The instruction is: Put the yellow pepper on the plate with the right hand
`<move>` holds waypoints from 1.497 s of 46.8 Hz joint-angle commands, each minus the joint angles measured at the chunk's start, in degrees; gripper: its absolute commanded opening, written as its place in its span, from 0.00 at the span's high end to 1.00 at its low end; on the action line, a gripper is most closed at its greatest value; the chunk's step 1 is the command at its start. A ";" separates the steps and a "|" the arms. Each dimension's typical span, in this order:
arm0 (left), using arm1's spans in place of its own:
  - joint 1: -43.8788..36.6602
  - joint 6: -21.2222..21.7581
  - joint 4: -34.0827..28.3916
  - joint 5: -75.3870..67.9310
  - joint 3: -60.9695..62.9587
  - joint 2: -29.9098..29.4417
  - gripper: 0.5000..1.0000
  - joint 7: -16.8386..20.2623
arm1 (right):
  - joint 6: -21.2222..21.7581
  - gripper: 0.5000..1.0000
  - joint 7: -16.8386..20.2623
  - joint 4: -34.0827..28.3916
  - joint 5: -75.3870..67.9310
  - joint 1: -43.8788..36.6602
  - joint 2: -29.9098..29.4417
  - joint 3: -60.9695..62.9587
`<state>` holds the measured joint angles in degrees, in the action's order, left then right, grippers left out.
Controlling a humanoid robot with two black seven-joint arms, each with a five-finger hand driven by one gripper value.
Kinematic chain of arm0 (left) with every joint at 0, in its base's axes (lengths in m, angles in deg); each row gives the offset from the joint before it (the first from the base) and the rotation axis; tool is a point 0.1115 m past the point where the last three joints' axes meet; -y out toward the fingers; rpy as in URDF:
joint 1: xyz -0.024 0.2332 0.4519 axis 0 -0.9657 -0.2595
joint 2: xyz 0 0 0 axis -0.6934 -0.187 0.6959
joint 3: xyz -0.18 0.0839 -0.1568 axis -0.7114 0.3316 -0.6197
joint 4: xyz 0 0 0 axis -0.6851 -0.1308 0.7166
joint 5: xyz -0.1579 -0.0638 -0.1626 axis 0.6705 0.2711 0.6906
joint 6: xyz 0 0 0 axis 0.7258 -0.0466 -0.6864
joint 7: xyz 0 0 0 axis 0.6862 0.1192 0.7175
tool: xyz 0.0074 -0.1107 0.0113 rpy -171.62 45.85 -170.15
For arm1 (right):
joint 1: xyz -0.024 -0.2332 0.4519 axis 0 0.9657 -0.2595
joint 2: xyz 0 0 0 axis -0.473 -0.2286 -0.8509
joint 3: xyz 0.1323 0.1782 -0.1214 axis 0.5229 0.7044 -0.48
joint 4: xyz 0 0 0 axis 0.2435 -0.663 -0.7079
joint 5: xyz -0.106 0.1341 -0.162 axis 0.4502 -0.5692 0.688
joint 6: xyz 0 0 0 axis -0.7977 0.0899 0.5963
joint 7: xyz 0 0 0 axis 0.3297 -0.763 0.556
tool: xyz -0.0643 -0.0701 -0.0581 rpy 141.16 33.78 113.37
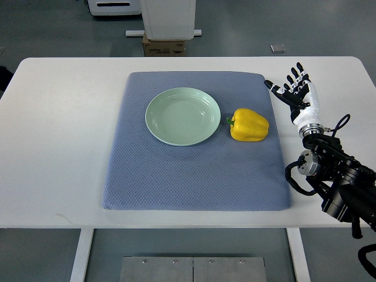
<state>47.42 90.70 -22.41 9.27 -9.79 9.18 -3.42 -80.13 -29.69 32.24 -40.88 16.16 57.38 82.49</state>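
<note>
Yellow pepper (249, 125) lies on its side on the blue mat (194, 176), just right of the pale green plate (183, 116), its stem pointing left toward the plate's rim. Its long axis runs left to right. The right robot hand (295, 89) hovers over the white surface (53, 147) off the mat's right edge, fingers spread and empty. The pepper sits to its left and slightly nearer the robot. No left arm shows.

A lab test space: bare white table (59, 147), grey floor (47, 29), white equipment base (167, 17) behind.
</note>
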 commanded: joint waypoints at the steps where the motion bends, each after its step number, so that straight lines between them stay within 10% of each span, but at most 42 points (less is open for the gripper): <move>1: 0.00 0.07 0.01 -0.18 0.00 0.00 0.00 -0.02 | 0.00 0.00 0.00 0.00 0.00 -0.10 0.00 -0.02; 70: 0.18 -0.01 0.01 -0.09 0.00 0.00 0.00 -0.02 | 0.00 0.00 0.00 0.00 0.00 0.43 0.17 -0.02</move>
<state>47.60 90.69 -22.40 9.17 -9.79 9.18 -3.42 -80.13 -29.69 32.24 -40.88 16.59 57.58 82.47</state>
